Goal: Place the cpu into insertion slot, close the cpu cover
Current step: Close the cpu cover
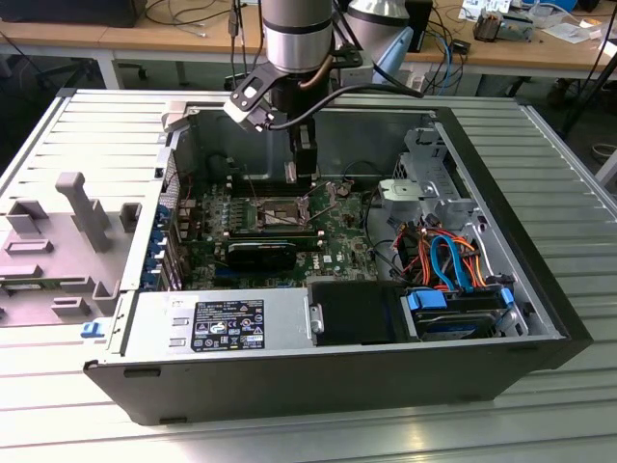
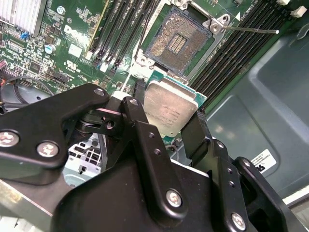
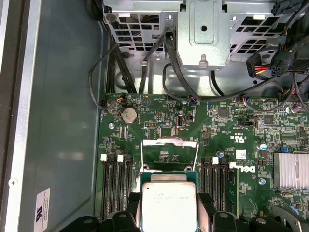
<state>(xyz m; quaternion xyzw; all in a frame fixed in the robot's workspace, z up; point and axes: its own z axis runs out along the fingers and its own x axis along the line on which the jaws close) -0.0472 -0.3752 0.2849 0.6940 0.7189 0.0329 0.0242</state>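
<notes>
My gripper (image 2: 169,110) is shut on the cpu (image 2: 171,107), a flat silver-grey square chip pinched by two opposite edges between black fingers (image 3: 133,208). In the second wrist view the insertion slot (image 2: 178,41) lies uncovered just beyond the chip, its dark centre ringed by a metal rim. The cpu (image 3: 167,200) hangs above the board, and the cpu cover (image 3: 169,143) stands raised as a thin silvery frame behind it. Its lever wire (image 2: 251,30) sticks out sideways. In the exterior view the gripper (image 1: 303,172) hovers just above the slot (image 1: 275,214) inside the open computer case.
Long black memory slots (image 3: 116,183) flank the socket on both sides. A grey drive cage (image 3: 203,29) with black cables sits beyond the board, and a finned heatsink (image 3: 293,169) lies to one side. The power supply (image 1: 222,323) and orange and blue cables (image 1: 448,256) fill the case front.
</notes>
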